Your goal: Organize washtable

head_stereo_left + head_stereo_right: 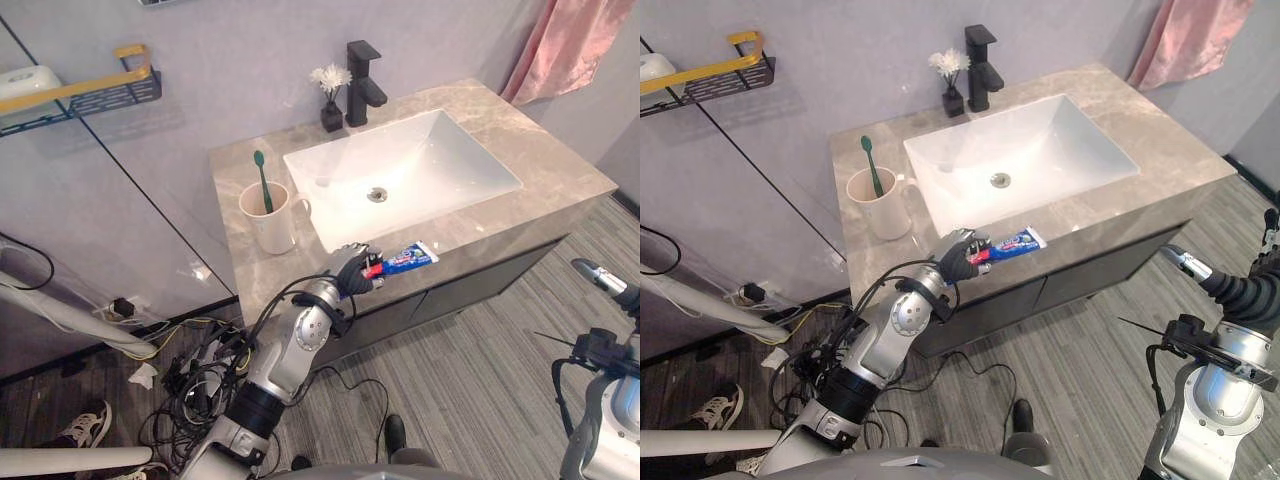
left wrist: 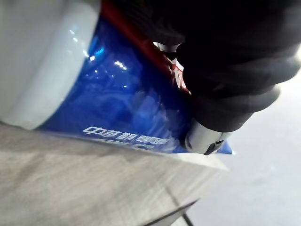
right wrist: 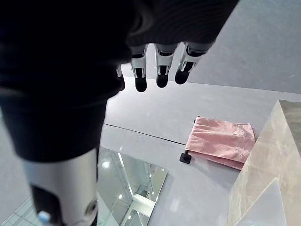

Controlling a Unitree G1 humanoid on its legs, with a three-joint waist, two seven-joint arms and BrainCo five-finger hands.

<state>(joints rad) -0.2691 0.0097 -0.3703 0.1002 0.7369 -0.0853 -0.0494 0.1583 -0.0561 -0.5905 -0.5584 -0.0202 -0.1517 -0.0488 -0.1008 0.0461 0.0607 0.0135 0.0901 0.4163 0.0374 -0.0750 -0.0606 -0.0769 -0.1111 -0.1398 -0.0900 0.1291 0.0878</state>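
A blue and white toothpaste tube [image 1: 410, 258] with a red end is held above the front strip of the marble washtable [image 1: 560, 165], just before the sink. My left hand [image 1: 352, 270] is shut on its red end, reaching up from the lower left. In the left wrist view the blue tube [image 2: 127, 103] is held in my fingers above the marble edge [image 2: 94, 188]. A cream cup [image 1: 270, 222] holding a green toothbrush [image 1: 262, 180] stands at the counter's left. My right hand [image 3: 160, 70] hangs off the counter's right side, with straight fingers that hold nothing.
The white sink basin [image 1: 450, 150] takes up the counter's middle. A black faucet [image 1: 362, 85] and a small dark vase of white flowers [image 1: 331, 98] stand behind it. A pink towel [image 1: 565, 45] hangs at the far right, a wall shelf [image 1: 90, 95] at the left.
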